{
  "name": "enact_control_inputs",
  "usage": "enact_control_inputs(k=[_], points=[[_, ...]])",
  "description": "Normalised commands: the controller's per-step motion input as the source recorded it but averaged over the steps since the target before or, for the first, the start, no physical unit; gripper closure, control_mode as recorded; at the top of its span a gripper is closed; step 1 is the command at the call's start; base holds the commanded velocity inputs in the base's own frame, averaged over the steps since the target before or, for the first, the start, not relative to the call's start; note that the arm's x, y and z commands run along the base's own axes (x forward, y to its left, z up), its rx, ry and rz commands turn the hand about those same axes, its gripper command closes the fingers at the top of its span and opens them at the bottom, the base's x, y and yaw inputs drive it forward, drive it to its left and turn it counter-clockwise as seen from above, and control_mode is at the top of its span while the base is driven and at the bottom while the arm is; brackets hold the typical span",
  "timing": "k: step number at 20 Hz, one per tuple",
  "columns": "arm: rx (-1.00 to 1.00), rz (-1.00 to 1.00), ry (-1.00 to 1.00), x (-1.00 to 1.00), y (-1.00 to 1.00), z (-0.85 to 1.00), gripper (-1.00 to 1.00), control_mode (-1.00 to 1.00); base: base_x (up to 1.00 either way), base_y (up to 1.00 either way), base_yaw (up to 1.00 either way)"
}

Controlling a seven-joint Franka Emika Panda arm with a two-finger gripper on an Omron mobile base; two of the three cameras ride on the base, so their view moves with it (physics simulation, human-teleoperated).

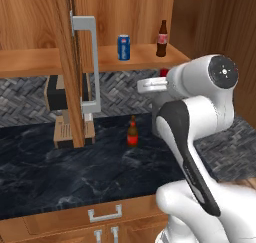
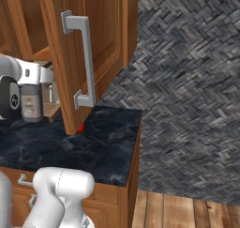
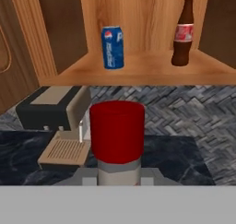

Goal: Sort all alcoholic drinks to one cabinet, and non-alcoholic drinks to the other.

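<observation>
Clamped shut, my pincer [image 3: 119, 184] holds the liquor bottle [image 3: 117, 142] by the neck, just under its red cap, and the bottle hangs upright in front of the open cabinet. On the shelf [image 3: 138, 68] stand the can [image 3: 113, 47] and the cola bottle [image 3: 183, 32], well apart. The beer bottle [image 1: 132, 132] stands on the counter [image 1: 60, 172].

Step in hand, as I judge it: carry the liquor to the other cabinet, not onto this shelf, where the soft drinks are. To do it well I should keep the bottle vertical, keep the grip firm, and swing clear of the open door [image 1: 67, 62] and its handle [image 1: 87, 67].

Materials: cap a smooth red cylinder; neck pale grey below it. Can a glossy blue cylinder; cola bottle dark, waisted, with a red-and-white label. Cabinet warm grained wood; counter dark veined stone; wall grey herringbone tile. A boxy black-and-tan appliance [image 3: 55, 108] sits to the left.
</observation>
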Motion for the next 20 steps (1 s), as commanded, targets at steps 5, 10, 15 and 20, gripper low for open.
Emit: enact_control_inputs(k=[5,10,15,20], points=[[0.02,0.01,0.00,-0.25,-0.03,0.00,1.00,-1.00,0.00,0.00,0.00],[0.00,0.00,0.00,-0.17,0.00,0.00,1.00,1.00,-0.48,0.00,0.00],[0.00,0.00,0.00,0.00,0.00,0.00,1.00,1.00,-1.00,0.00,0.00],[0.00,0.00,0.00,0.00,0.00,0.00,1.00,1.00,-0.91,0.19,0.00]])
